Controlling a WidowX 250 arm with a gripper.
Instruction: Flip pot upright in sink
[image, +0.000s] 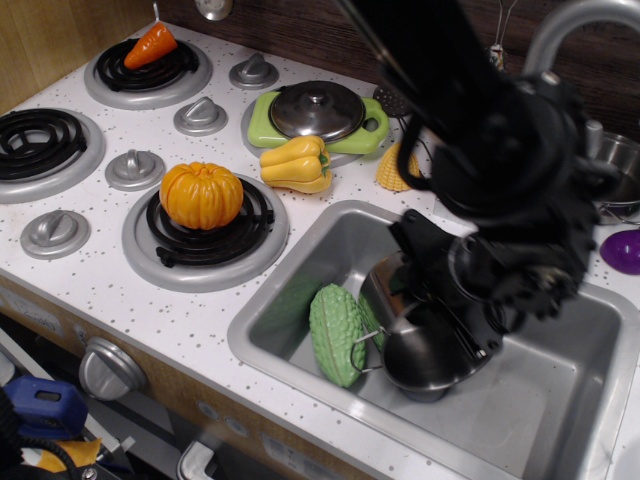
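The small shiny steel pot (428, 352) is in the grey sink (262, 338), tilted, with its dark opening facing the front and a wire loop handle (368, 340) sticking out to the left. My black gripper (440, 318) comes down from above and is shut on the pot's upper wall. The pot leans against a green bumpy gourd (336, 333) on its left. The arm hides the pot's far side.
An orange pumpkin (201, 195) sits on the near burner. A yellow pepper (296, 163), a lidded green plate (318, 110) and a half-hidden corn (389, 172) lie behind the sink. A faucet (560, 35), another steel pot (622, 160) and a purple piece (626, 250) are at the right.
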